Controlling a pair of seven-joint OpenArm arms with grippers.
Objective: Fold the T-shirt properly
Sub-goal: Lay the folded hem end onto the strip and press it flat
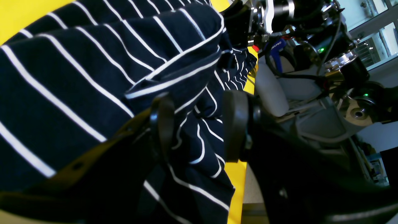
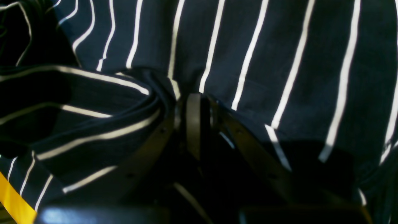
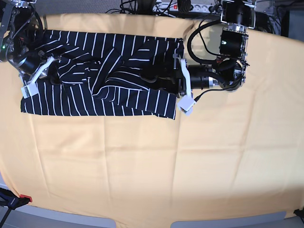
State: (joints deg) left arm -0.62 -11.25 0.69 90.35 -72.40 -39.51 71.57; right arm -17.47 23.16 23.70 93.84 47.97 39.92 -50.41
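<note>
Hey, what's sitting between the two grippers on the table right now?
Only the T-shirt: in the base view its bunched striped cloth spans the whole stretch from the right gripper to the left gripper.

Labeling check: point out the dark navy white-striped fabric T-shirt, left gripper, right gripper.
Dark navy white-striped fabric T-shirt (image 3: 71, 102): base view, flat lower body panel.
Left gripper (image 1: 197, 124): left wrist view, gap between open jaws.
Right gripper (image 2: 199, 119): right wrist view, pinch point on fabric.

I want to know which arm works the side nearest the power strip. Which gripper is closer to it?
Left. The left gripper lies over the T-shirt below the power strip at the table's far edge; the right gripper is at the shirt's opposite end.
</note>
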